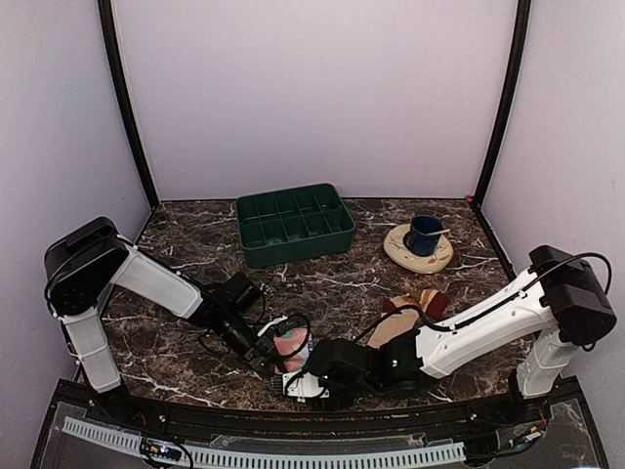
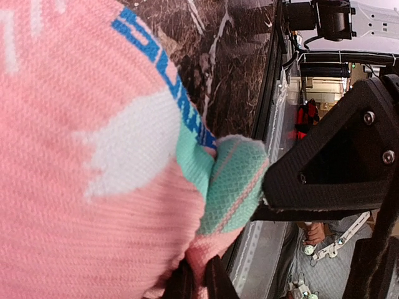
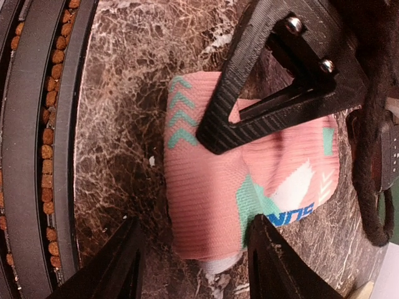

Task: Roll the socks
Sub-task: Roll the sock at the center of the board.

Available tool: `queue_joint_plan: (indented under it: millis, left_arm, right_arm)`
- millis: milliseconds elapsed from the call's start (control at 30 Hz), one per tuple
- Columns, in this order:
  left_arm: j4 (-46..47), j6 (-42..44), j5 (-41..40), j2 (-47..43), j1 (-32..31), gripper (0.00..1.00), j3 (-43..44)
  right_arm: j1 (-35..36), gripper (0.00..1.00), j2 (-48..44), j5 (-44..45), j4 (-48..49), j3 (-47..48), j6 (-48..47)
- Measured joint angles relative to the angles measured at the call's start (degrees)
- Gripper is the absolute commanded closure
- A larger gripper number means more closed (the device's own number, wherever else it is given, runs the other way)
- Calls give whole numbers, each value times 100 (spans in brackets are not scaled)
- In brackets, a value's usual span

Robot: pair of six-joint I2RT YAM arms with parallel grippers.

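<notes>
**A:** Starting at the left: left gripper down low over the marble table, close to the front edge. Clenched or loose?

**B:** Clenched, going by the left wrist cam. Two dark tips pinched together on a fold of the pink sock. Fills most of that view tbh: pink knit, white patch, teal bit, blue lettering.

**A:** And where on the table?

**B:** Front middle, right between the two grippers. Folded over on itself into a short, thick lump, partly held up off the marble.

**A:** Right gripper next, then?

**B:** Spread wide. Fingers apart, hovering at the near end of the pink sock, gripping nothing. Touching it or not, can't tell.

**A:** Further right?

**B:** Tan sock with maroon ends, flat on the table, partly tucked behind the right arm. Held by nothing.

**A:** Back row?

**B:** Green tray with compartments at center back, then a blue cup sitting on a saucer over to the right.
</notes>
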Motion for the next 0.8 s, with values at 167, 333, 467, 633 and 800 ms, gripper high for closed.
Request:
queue_joint_plan:
  millis: [167, 333, 467, 633, 800]
  left_arm:
    - [-168, 129, 48, 59, 17, 100, 96]
    - [-304, 254, 111, 129, 37, 100, 170]
    - [-358, 337, 144, 166, 42, 100, 205]
    - [-387, 415, 208, 205, 52, 100, 227]
    - [-494, 494, 236, 238, 66, 100, 284]
  right_arm:
    - [20, 48, 186, 118, -70, 153, -221]
    - [31, 49, 356, 223, -109, 280, -444]
    - [48, 54, 492, 273, -120, 332, -575]
    - [46, 62, 588, 356, -125, 378, -640]
    - [4, 70, 621, 352, -160, 428, -608]
